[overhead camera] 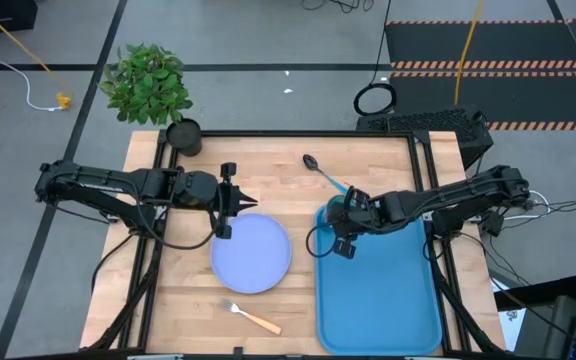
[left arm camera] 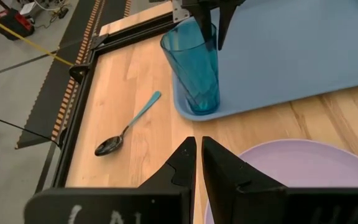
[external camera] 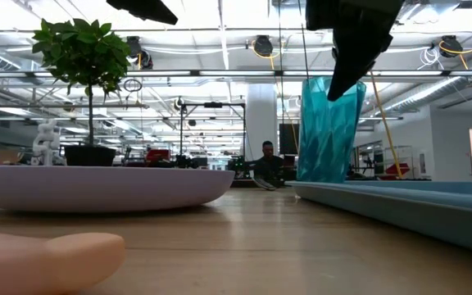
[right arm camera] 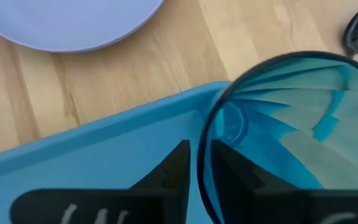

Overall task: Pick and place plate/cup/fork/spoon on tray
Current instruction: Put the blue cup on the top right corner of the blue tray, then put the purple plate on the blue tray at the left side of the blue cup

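The teal cup [left arm camera: 194, 68] stands in the far left corner of the blue tray [overhead camera: 378, 300], and my right gripper [overhead camera: 342, 228] is shut on its rim. The lavender plate [overhead camera: 251, 255] lies flat on the table left of the tray. My left gripper [left arm camera: 199, 163] is shut and empty, hovering over the plate's far left edge [overhead camera: 226, 208]. The spoon [overhead camera: 320, 170] lies on the table beyond the tray's far left corner. The fork [overhead camera: 251, 317] lies near the front edge, in front of the plate. My right gripper holds the cup's rim [right arm camera: 205, 146] on the side toward the table's front edge, one finger [right arm camera: 235, 171] inside the cup and one finger [right arm camera: 176, 171] outside. The fingers come from above, pointing down. The cup is upright with its base [left arm camera: 202, 107] down in the tray's corner.
A potted plant [overhead camera: 150, 82] in a black pot [overhead camera: 183, 135] stands at the table's far left corner. Bare wood lies between the plate and the far edge. Most of the tray's floor [overhead camera: 388, 310] holds nothing. A person sits in the room far behind [external camera: 267, 157].
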`<act>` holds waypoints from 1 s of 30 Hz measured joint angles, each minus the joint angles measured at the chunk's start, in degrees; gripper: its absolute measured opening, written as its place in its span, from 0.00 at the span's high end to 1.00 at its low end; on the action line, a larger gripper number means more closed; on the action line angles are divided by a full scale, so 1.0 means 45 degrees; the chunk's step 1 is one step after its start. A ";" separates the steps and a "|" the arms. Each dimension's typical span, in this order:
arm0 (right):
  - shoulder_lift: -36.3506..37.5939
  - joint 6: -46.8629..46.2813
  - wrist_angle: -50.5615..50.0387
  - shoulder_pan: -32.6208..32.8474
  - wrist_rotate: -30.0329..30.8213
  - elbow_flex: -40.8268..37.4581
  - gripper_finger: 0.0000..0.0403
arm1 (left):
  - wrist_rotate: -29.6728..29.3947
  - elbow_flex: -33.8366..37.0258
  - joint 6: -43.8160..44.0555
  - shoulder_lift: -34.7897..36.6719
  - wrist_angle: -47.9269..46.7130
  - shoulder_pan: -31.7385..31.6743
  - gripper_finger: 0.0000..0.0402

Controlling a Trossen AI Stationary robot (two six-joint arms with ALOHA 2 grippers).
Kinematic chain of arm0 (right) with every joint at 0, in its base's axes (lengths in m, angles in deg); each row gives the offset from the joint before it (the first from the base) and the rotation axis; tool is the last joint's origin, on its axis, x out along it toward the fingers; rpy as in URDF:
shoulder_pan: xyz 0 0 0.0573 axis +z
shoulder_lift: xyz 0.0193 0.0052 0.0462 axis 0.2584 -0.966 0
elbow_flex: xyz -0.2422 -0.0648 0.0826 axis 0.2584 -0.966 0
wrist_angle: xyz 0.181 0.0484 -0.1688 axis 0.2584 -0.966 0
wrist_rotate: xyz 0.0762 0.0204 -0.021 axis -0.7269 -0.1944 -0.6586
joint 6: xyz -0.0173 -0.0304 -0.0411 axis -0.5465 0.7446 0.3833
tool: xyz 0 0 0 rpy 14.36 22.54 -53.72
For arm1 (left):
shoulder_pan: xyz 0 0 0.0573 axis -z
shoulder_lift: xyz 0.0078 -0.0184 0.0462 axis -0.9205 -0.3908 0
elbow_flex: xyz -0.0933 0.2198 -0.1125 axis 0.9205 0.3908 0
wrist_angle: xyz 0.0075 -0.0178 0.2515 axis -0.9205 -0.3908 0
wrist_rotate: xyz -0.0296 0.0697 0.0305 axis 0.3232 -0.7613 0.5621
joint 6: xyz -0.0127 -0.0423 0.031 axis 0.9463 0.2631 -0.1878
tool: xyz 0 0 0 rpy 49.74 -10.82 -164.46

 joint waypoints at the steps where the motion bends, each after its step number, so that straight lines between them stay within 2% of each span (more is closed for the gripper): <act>1: 0.0000 0.0076 0.0000 -0.0005 0.0016 0.0000 0.84 | 0.0000 0.0000 0.0001 0.0000 0.0000 0.0000 0.92; 10: 0.0000 0.0670 0.0270 -0.0005 0.0632 0.0000 0.78 | 0.0000 0.0000 -0.0010 0.0000 0.0000 -0.0003 0.92; 23: 0.0053 0.1762 0.1158 0.0021 0.0663 -0.0005 0.64 | 0.0001 0.0000 0.0409 -0.0004 0.0237 0.0002 0.92; 27: 0.0392 0.1810 0.1147 0.0079 0.0679 -0.0010 0.61 | -0.0009 0.0000 0.0724 0.0000 0.0719 0.0244 0.92; 30: 0.0727 0.1810 0.1156 0.0191 0.1262 -0.0010 0.61 | 0.0005 0.0000 0.0731 0.0000 0.0581 0.0642 0.92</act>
